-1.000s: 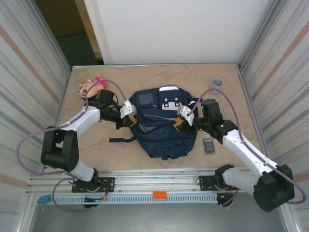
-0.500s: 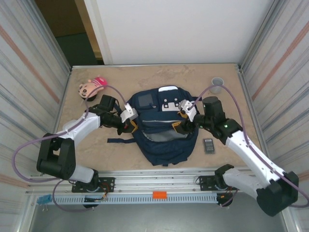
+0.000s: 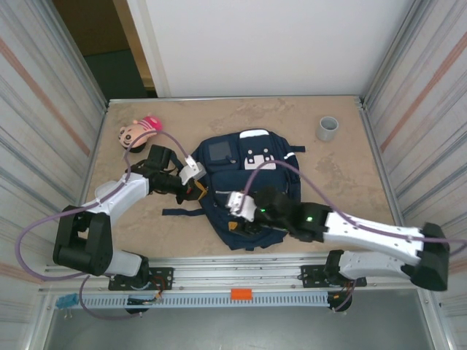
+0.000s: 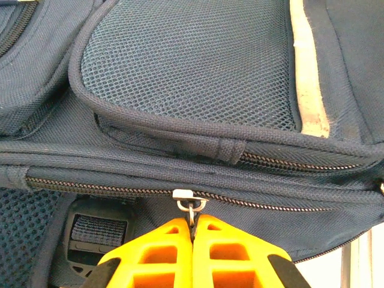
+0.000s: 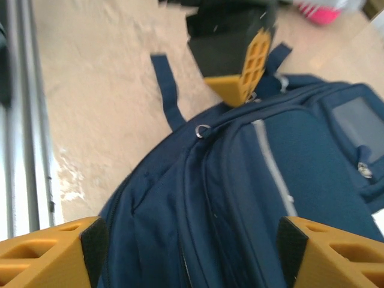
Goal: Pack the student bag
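Observation:
The student bag (image 3: 244,175), navy with white patches and a thin white stripe, lies flat in the middle of the table. At the bag's left side my left gripper (image 3: 198,189) is shut on a metal zipper pull (image 4: 192,211); the orange fingertips (image 4: 174,240) pinch the ring just below the slider (image 4: 183,194). My right gripper (image 3: 235,219) hangs open over the bag's near-left part. From the right wrist, navy fabric (image 5: 252,198) lies between its spread fingers (image 5: 54,252), and the left gripper (image 5: 243,90) shows ahead at the zip.
A pink and tan plush toy (image 3: 136,132) lies at the back left. A grey cup (image 3: 327,128) stands at the back right. A dark strap (image 3: 182,212) trails off the bag's left side. Ribbed walls close in both sides, and a rail (image 3: 233,273) runs along the near edge.
My right arm has swung from the bag's right side across to its near-left part and its jaws have opened. The left gripper stayed shut at the zip, shifting only slightly.

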